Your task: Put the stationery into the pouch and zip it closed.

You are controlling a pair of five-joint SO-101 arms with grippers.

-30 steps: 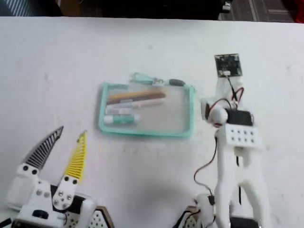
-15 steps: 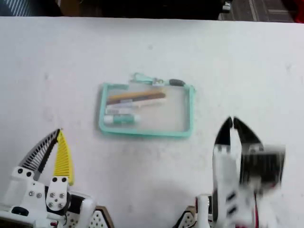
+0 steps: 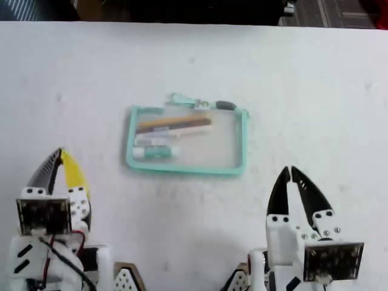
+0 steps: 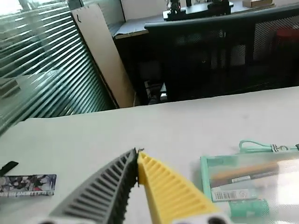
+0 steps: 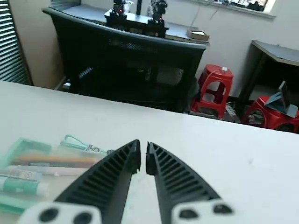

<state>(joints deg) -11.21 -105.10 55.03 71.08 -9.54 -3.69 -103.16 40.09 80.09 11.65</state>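
A clear pouch (image 3: 185, 140) with a teal border lies flat in the middle of the white table, with pens and a teal-capped tube (image 3: 155, 152) inside it. Its teal strap (image 3: 180, 100) and dark zip pull (image 3: 225, 105) lie along the far edge. The pouch (image 4: 252, 182) shows in the left wrist view, and the pouch (image 5: 28, 170) in the right wrist view too. My left gripper (image 3: 60, 153), grey and yellow, is shut near the front left, short of the pouch. My right gripper (image 3: 287, 172), black, is shut near the front right, also apart from the pouch.
A small printed card (image 4: 27, 185) lies on the table off to one side of the left gripper. The table's far edge (image 3: 194, 23) borders a dark room with a mesh chair (image 5: 126, 60) and red stools (image 5: 217, 88).
The left gripper closed from partly open. The right arm pulled back from beside the pouch's right edge to the front of the table, its gripper now pointing away.
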